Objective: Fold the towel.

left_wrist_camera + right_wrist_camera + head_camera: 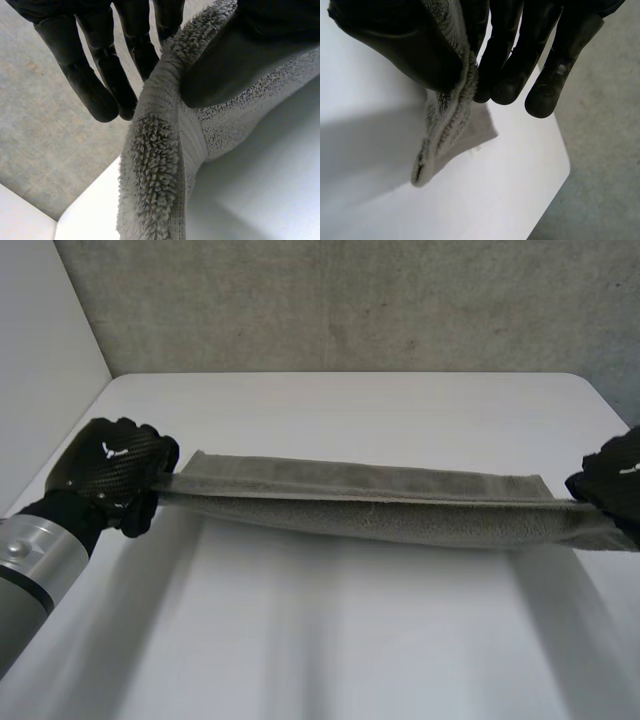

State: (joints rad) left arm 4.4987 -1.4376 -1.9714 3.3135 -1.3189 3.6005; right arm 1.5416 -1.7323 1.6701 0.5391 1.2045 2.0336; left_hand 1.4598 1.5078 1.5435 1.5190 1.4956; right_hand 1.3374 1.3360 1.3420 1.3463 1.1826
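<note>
A grey towel hangs folded double and stretched between my two hands above the white table. My left hand grips its left end, and in the left wrist view the thumb pinches the towel's folded edge against the fingers. My right hand holds the right end at the table's right side. Seen from the right wrist, the thumb presses the towel against the fingers, and a short corner hangs down below the grip.
The table's far edge meets a grey concrete floor beyond. A pale wall stands along the left side. The table's right edge lies close beside my right hand.
</note>
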